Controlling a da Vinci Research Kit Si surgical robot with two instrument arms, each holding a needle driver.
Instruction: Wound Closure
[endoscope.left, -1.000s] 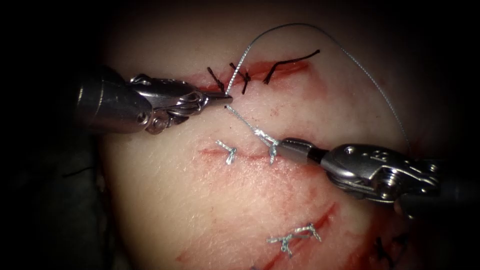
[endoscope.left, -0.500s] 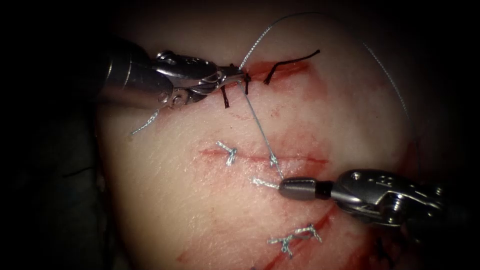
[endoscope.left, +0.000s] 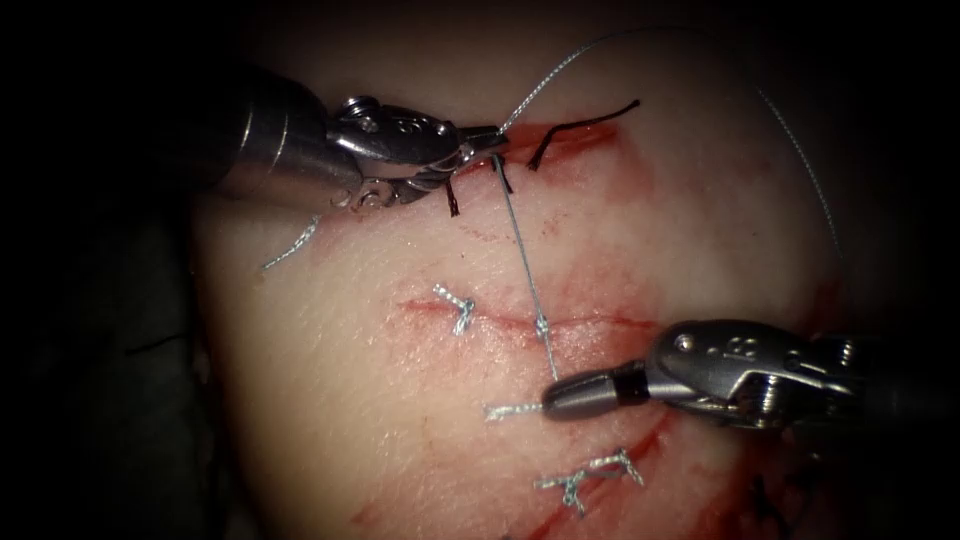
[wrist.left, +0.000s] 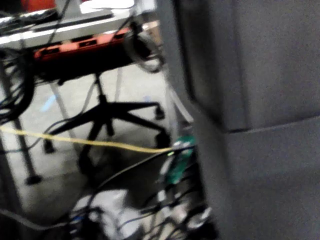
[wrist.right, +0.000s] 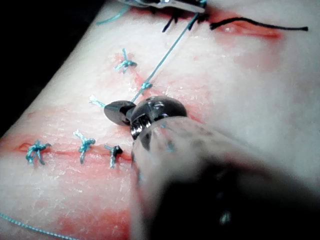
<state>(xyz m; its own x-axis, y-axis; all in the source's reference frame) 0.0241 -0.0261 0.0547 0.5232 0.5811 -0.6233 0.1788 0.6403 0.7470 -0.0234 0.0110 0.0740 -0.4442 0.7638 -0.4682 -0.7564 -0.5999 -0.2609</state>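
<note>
The thread (endoscope.left: 520, 255) is held taut across the middle cut (endoscope.left: 600, 322), gripped in the closed jaws of the left tool (endoscope.left: 485, 140) above and of the right tool (endoscope.left: 560, 397) below, knotted at the cut. Thin, limp and slippery, it is judged best gripped near the knot (endoscope.left: 542, 325). No needle can be made out on the tissue (endoscope.left: 400, 400).

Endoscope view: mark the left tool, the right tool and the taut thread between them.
left tool (endoscope.left: 497, 141), endoscope view: tip of jaws shut on thread.
right tool (endoscope.left: 556, 400), endoscope view: tip of jaws shut on thread.
thread (endoscope.left: 520, 258), endoscope view: middle of taut span.
</note>
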